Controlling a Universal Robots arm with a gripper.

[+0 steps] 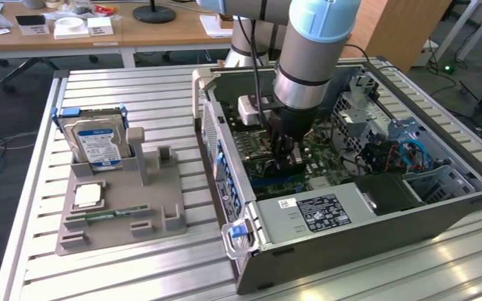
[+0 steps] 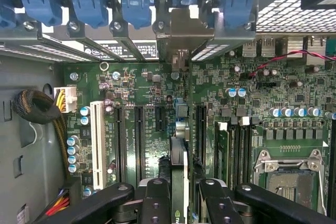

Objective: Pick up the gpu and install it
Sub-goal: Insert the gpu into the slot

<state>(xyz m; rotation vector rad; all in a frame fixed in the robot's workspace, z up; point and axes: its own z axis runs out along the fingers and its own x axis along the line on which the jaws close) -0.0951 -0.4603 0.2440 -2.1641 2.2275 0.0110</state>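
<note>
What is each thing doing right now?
gripper: shut on the gpu.
gpu: held on edge, inside the computer case.
computer case: open, side panel off.
hard drive: standing upright in the grey holder.
RAM stick: standing on its long edge in the grey holder.

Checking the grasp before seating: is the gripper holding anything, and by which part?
Yes: the gripper is shut on the gpu, seen edge-on. Its fingers clamp both faces at the card's upper edge, away from the silver bracket.
</note>
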